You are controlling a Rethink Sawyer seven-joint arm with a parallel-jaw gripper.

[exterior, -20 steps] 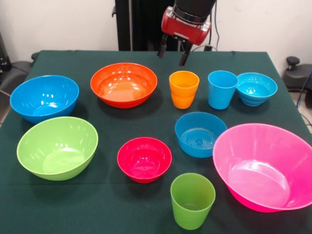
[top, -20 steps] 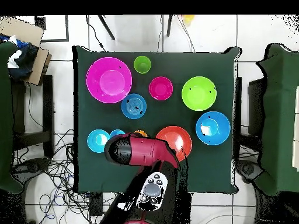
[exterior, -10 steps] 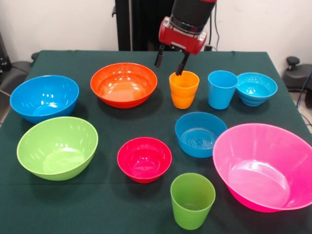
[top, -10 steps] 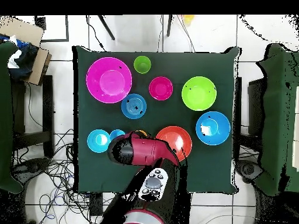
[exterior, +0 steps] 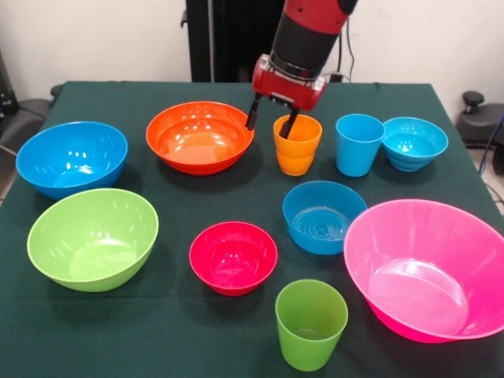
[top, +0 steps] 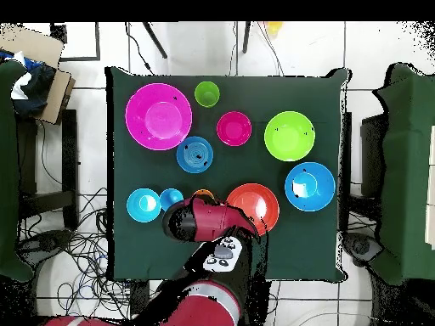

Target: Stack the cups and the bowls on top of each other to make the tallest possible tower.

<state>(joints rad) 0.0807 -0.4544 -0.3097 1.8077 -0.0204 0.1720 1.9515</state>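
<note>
All cups and bowls stand apart on the green table (exterior: 118, 331). My gripper (exterior: 270, 122) is open at the orange cup (exterior: 297, 150): one finger is inside it, the other outside its left rim. The light blue cup (exterior: 358, 146) and small turquoise bowl (exterior: 413, 143) stand to its right, the wide orange bowl (exterior: 200, 135) to its left. Nearer the camera are the large blue bowl (exterior: 72, 157), lime green bowl (exterior: 93, 238), small red bowl (exterior: 233, 257), medium blue bowl (exterior: 323, 216), pink bowl (exterior: 425, 268) and green cup (exterior: 310, 324). In the overhead view the arm (top: 204, 221) hides the gripper.
Green-covered tables stand at both sides of the table (top: 331, 246) in the overhead view. A cardboard box (top: 34, 51) sits at the top left. Cables lie on the floor near the robot's base.
The gripper has come down and slightly forward from above the table's far edge to the orange cup's rim, one finger now dipping inside the cup. Nothing else moved.
</note>
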